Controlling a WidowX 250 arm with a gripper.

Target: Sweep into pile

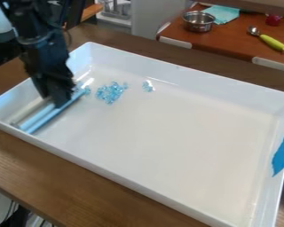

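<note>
Nearest the camera, the surface (79,190) bears the white tray (168,142). My tool (60,99) hangs over the bar (46,119) beside the tray's left edge; I cannot tell whether it is wide or closed on the bar. The bar looks stiff and light; I would grip it mid-length and keep it low and level. The clear blue beads (112,92) lie near the tray's far left corner, with a few strays just beside the main patch. They should be hard, slippery and apt to scatter, better nudged gently than pinched.
</note>
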